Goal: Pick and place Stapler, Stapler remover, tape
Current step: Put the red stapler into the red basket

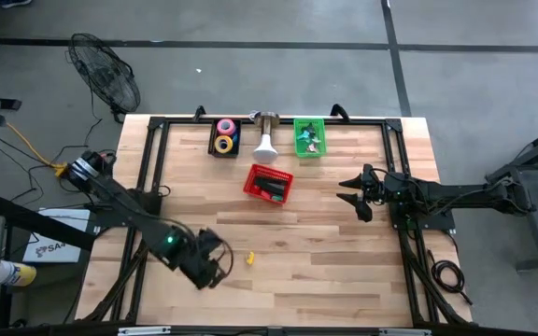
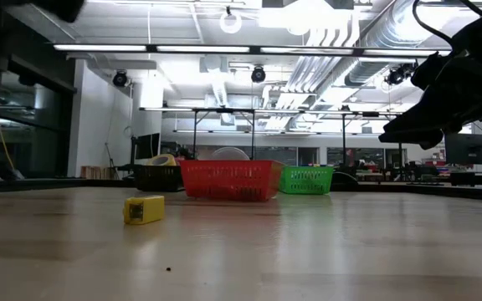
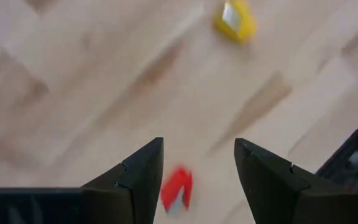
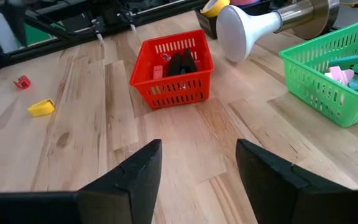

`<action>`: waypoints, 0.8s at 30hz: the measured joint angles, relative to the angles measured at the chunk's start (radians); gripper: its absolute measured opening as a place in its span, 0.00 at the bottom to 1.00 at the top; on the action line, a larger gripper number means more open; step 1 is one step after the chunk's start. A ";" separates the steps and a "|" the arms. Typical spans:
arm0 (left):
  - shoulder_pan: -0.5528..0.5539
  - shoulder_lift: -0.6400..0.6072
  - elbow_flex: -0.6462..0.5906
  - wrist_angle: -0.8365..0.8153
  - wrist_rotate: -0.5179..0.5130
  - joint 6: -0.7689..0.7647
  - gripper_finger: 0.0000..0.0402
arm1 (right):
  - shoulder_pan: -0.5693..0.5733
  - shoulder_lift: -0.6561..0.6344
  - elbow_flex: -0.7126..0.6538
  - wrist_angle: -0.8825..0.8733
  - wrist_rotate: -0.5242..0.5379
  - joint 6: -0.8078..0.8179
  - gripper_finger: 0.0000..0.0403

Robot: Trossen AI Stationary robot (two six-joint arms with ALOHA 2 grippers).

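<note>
A black stapler lies in the red basket. Rolls of tape sit in a black basket at the far edge. Coloured stapler removers lie in the green basket. Two small pieces lie loose on the table, a yellow one and a red one. My left gripper hangs open above the near left of the table. The red piece shows on the wood between its fingers. My right gripper waits open at the right.
A white funnel-shaped object on a metal cylinder lies between the black and green baskets. A black metal frame runs along the table's left, far and right edges. Bare wood spreads across the near half of the table.
</note>
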State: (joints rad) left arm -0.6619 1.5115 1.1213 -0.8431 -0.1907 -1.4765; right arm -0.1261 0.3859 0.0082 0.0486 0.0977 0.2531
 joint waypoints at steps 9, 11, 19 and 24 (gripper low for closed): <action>-0.061 0.119 0.000 0.032 0.240 -0.093 0.48 | 0.000 0.000 0.000 0.000 0.000 0.000 0.49; -0.061 0.149 -0.001 0.037 0.280 -0.093 0.48 | 0.000 0.000 0.000 0.000 0.000 0.000 0.49; -0.059 0.230 0.000 0.051 0.340 -0.091 0.48 | 0.000 0.000 0.000 0.000 0.000 0.000 0.49; -0.059 0.249 0.000 0.079 0.338 -0.089 0.48 | 0.000 0.000 0.000 0.000 0.000 0.000 0.49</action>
State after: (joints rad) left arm -0.7208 1.7605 1.1210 -0.7645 0.1470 -1.5660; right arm -0.1261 0.3859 0.0082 0.0486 0.0978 0.2531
